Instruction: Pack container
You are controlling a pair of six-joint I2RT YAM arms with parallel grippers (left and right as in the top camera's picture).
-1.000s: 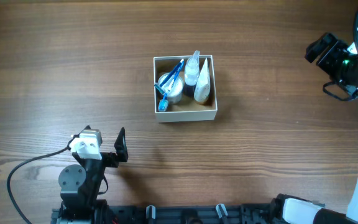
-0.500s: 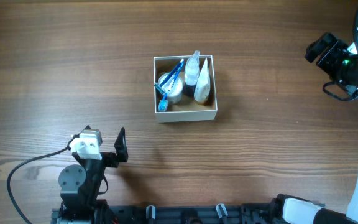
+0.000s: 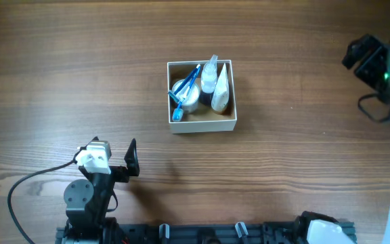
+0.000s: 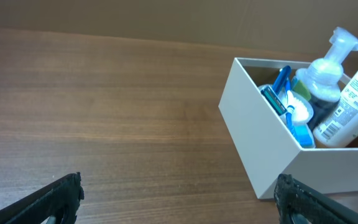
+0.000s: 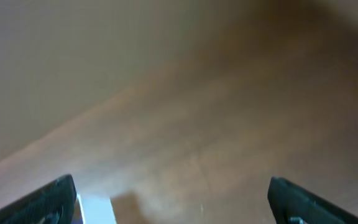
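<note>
Both your left gripper (image 4: 178, 186) and right gripper (image 5: 171, 186) are spread and empty, well apart from the container (image 3: 205, 125). It looks packed; next you just pull back and stop.

The bench (image 3: 73, 74) is brown wood, with long thin lines running from side to side. The container (image 3: 205, 125) sits right on it, near the middle and a little toward the far edge. It is a square white box, brown inside, and it stands flat on its bottom.
</note>
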